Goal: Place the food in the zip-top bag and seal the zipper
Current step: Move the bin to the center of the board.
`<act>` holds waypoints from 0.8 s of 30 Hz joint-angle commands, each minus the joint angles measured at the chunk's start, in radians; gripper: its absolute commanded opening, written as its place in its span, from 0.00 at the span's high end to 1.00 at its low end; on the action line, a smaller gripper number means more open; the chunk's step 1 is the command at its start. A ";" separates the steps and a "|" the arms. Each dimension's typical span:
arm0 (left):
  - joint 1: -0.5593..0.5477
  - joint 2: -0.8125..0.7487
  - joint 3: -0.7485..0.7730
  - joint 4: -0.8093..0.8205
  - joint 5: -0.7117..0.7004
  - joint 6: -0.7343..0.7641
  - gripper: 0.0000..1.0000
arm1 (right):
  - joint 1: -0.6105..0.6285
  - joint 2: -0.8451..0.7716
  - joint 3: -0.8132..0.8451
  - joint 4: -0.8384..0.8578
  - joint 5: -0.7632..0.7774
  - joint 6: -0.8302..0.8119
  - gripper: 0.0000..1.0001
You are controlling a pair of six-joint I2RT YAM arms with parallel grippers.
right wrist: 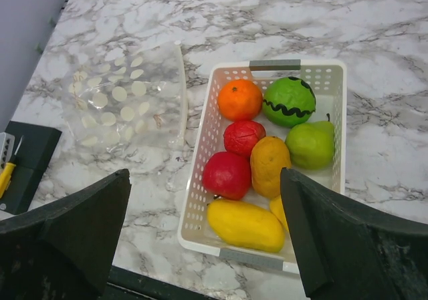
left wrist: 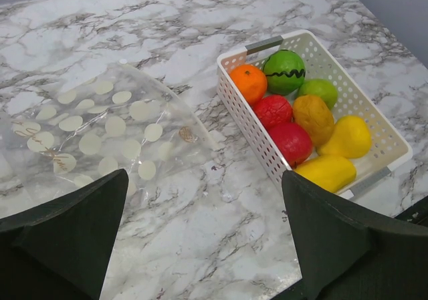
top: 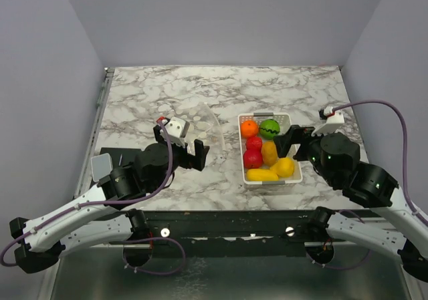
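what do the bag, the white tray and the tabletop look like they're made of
Bag: thin clear plastic film, glossy, printed with white dots; the marble shows through it. Tray: rigid white plastic, likely moulded, with perforated walls. Tabletop: marble pattern, grey veins on white; real stone or printed laminate cannot be told.

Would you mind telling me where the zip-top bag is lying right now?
In the top view, the zip-top bag lies on the marble table, just left of the white tray holding the food.
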 commanded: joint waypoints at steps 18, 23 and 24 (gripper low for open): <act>0.000 -0.021 -0.022 -0.024 0.003 0.023 0.01 | 0.002 0.283 0.110 -0.019 -0.164 -0.041 0.13; 0.000 -0.042 -0.041 -0.031 -0.002 0.015 0.01 | 0.003 0.387 0.119 0.010 -0.178 -0.016 0.20; 0.000 -0.044 -0.043 -0.034 -0.007 0.014 0.01 | 0.003 0.406 0.120 0.017 -0.174 -0.011 0.21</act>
